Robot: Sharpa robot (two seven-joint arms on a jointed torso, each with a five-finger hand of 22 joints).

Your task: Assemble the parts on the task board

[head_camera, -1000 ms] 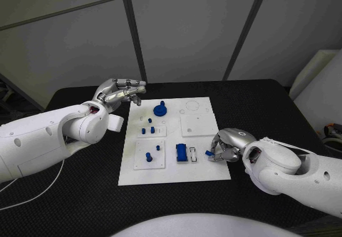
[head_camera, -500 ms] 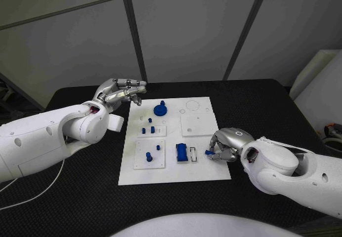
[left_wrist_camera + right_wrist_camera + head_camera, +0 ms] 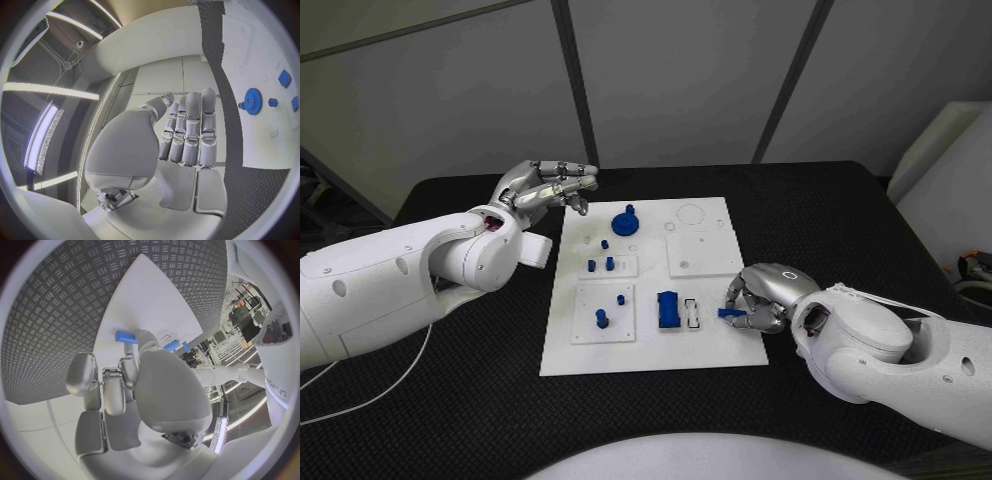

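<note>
The white task board (image 3: 653, 352) lies mid-table. My right hand (image 3: 759, 298) hovers at the board's right edge and pinches a small blue part (image 3: 731, 313) at its fingertips, just right of a blue block (image 3: 668, 308) and a white slot (image 3: 694, 315). In the right wrist view the same part (image 3: 125, 336) sticks out from the fingertips of that hand (image 3: 150, 385) over the board (image 3: 144, 300). My left hand (image 3: 545, 185) is raised beyond the board's far left corner, holding nothing. Its fingers (image 3: 187, 132) lie straight, side by side. A blue gear (image 3: 626, 222) stands on the far part of the board.
Small blue pegs stand in the left plates, one pair (image 3: 600, 265) mid-board and another (image 3: 600, 318) nearer. A square white plate (image 3: 701, 255) lies right of them. The left wrist view has the gear (image 3: 252, 101) on the board (image 3: 250, 60). Black table (image 3: 444, 400) surrounds the board.
My right hand has stayed in place with the small blue part still pinched. The left hand has not moved.
</note>
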